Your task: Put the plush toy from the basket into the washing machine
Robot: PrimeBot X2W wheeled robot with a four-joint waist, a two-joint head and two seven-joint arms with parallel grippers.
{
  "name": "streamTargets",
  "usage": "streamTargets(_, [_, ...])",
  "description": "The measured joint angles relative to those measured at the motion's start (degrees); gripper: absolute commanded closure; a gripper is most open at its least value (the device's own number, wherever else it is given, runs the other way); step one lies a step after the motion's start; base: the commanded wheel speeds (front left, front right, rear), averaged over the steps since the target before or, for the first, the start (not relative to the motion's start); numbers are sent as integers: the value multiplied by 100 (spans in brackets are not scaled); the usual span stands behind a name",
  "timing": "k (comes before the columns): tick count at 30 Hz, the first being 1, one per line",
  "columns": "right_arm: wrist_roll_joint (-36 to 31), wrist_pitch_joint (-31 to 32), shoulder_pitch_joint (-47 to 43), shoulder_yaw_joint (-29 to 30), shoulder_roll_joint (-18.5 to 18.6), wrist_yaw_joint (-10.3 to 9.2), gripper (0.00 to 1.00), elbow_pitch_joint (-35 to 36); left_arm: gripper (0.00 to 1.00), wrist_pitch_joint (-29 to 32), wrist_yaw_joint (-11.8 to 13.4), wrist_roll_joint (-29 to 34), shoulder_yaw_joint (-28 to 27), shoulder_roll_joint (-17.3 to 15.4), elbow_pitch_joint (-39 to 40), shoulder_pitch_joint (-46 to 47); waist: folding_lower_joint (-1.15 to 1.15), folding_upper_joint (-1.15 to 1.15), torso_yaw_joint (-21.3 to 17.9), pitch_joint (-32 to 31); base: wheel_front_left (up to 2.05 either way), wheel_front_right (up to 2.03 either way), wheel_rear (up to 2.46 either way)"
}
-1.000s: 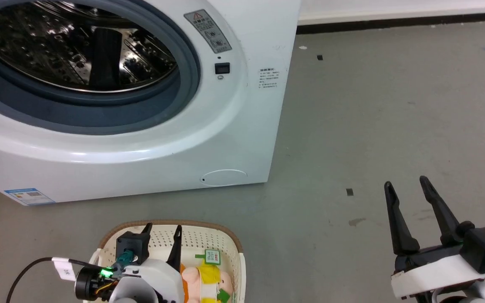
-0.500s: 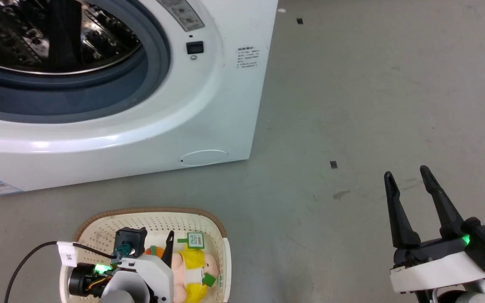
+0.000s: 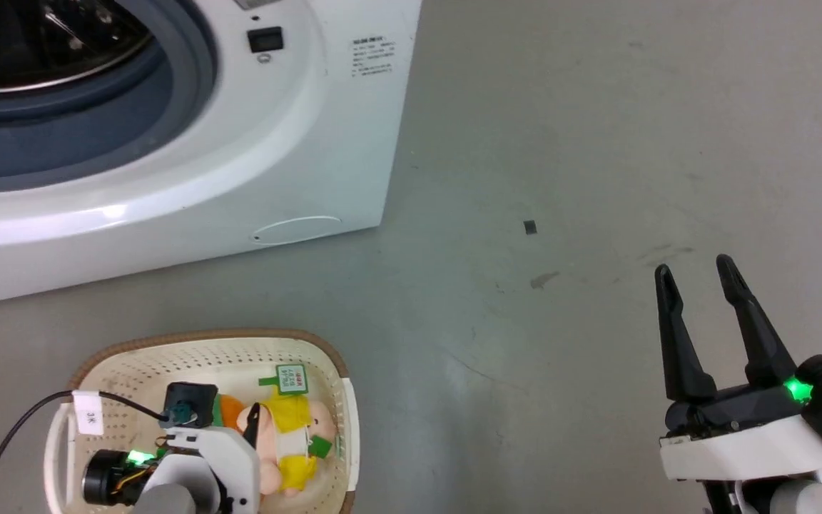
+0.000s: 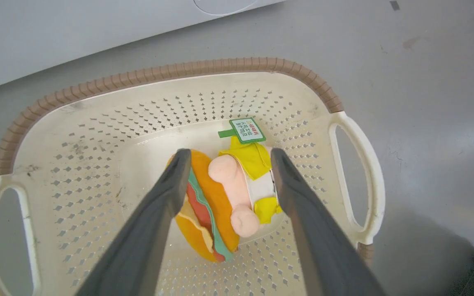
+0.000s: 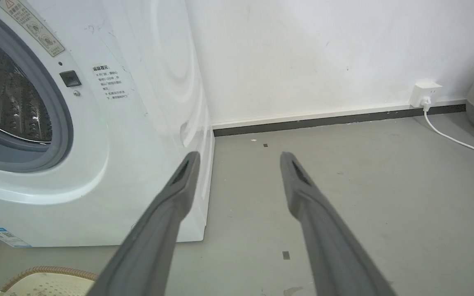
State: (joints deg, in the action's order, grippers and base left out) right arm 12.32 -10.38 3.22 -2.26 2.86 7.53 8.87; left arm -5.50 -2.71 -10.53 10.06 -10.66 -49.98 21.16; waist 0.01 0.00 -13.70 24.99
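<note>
The plush toy (image 3: 293, 435) lies on the bottom of the cream basket (image 3: 204, 337), its green-red tag pointing toward the washing machine (image 3: 240, 143). In the left wrist view my left gripper (image 4: 228, 153) is open and held above the basket (image 4: 138, 76). Its fingers are spread above the plush toy (image 4: 237, 193), one by the orange striped part, the other by the yellow clothes. My right gripper (image 3: 693, 268) hangs open and empty over the floor at the right. In the right wrist view the right gripper (image 5: 240, 156) points past the washing machine (image 5: 138, 123), whose opening shows the steel drum.
Grey floor runs to the right of the washer, with a small dark mark (image 3: 529, 227). A wall socket (image 5: 425, 92) with a white cord sits at the far right by the baseboard. A black cable with a white tag (image 3: 88, 412) trails from my left wrist.
The head camera has tilted down, so the washer and basket shift up and left in view. My left gripper has come down toward the basket, still above the toy. The right gripper stays open.
</note>
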Motion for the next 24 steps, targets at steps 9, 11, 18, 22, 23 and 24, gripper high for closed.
streamTargets(9, [102,-109,92,-90,0,0,0,122,0,99,-1,-26,221,-347,-688,408,0,0,-281,567,0,0,0])
streamTargets(11, [162,-138,106,-100,0,0,0,151,0,149,79,-70,215,-412,-823,502,0,0,-329,689,0,0,0])
streamTargets(18, [302,-226,249,-113,0,0,0,258,0,504,256,-235,263,-699,-1294,826,0,0,-523,1117,0,0,0])
streamTargets(22, [393,-269,297,-156,0,0,0,307,0,702,250,-227,422,-850,-1544,994,0,0,-646,1362,0,0,0])
streamTargets(23, [400,-291,303,-164,0,0,0,320,0,708,223,-243,427,-876,-1604,1040,0,0,-674,1424,0,0,0])
streamTargets(24, [420,-294,312,-169,0,0,0,332,0,721,200,-266,439,-896,-1664,1089,0,0,-703,1487,0,0,0])
